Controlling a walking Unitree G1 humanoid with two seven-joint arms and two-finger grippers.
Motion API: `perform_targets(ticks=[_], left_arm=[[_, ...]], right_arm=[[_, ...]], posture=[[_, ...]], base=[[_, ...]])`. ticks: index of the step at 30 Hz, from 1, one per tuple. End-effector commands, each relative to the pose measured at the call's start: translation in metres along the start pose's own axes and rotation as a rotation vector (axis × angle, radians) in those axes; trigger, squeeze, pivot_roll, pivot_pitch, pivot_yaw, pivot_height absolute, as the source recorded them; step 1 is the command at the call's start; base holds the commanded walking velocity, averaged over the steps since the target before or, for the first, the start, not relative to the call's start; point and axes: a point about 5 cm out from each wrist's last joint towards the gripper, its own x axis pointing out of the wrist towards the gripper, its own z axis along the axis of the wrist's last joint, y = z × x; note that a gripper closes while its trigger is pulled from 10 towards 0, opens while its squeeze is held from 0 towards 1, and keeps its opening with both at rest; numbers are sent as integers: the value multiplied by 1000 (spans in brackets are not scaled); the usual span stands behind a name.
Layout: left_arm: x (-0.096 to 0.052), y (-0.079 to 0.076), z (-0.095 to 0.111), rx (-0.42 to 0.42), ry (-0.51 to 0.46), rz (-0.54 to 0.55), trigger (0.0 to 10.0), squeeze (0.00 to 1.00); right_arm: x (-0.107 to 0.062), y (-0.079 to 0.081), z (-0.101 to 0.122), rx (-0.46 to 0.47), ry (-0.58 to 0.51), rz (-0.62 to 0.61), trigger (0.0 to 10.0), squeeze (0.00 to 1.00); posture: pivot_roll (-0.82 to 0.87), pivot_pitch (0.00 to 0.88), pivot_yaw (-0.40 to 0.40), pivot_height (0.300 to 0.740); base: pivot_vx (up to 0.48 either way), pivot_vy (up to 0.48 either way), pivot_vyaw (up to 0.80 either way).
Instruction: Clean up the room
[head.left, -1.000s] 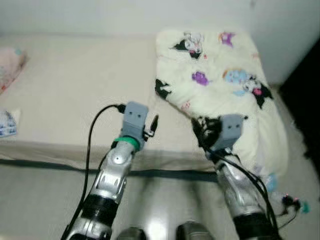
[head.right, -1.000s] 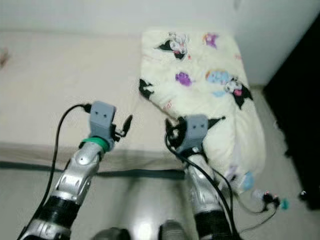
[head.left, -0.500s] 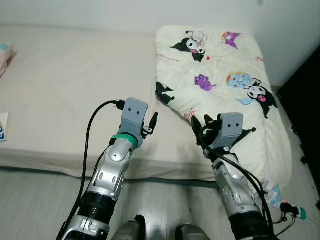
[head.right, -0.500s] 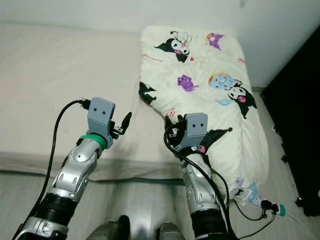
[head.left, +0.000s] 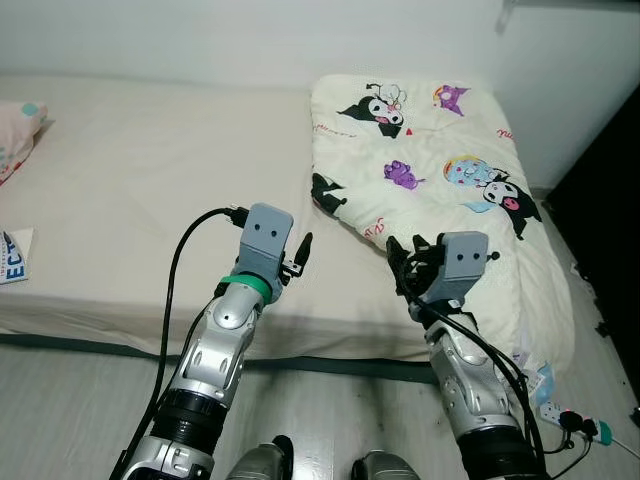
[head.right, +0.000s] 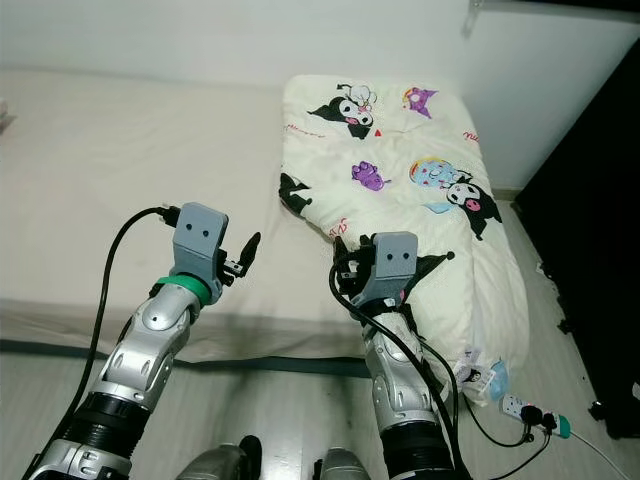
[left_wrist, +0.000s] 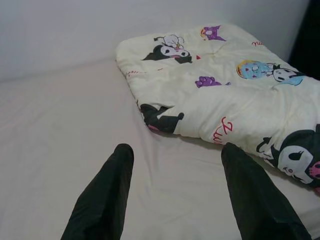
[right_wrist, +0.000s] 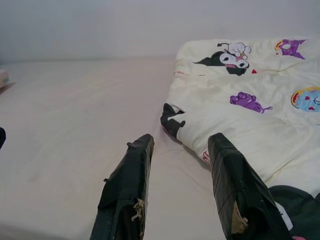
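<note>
Above the bed (head.left: 130, 190), both grippers hover open near, perhaps touching, the quilt (head.left: 440, 150).

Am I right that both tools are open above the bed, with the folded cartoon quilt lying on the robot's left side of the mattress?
Not quite: the cartoon quilt lies on the robot's right side of the mattress, as the left eye view shows. The rest holds: the left tool and the right tool are both open above the bed.

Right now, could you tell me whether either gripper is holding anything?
Nothing is held: the left gripper and right gripper are both open above the bed.
</note>
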Motion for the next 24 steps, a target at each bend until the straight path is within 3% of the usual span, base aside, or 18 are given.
perform_targets(ticks=[1,18,24], left_arm=[[-2,-2,-5,-1,16,-7,10000,0],[-2,-3,-6,2,19,-11,10000,0],[-2,-3,-7,5,23,-10,10000,0]], right_arm=[[-3,-1,-4,0,15,-8,10000,0],[-2,-6,-2,-7,3,-24,10000,0],[0,-18,5,-33,-18,-79,10000,0]], posture=[[-65,28,59,680],[-67,28,59,605],[-67,29,60,595]], base=[[0,0,0],[0,0,0],[0,0,0]])
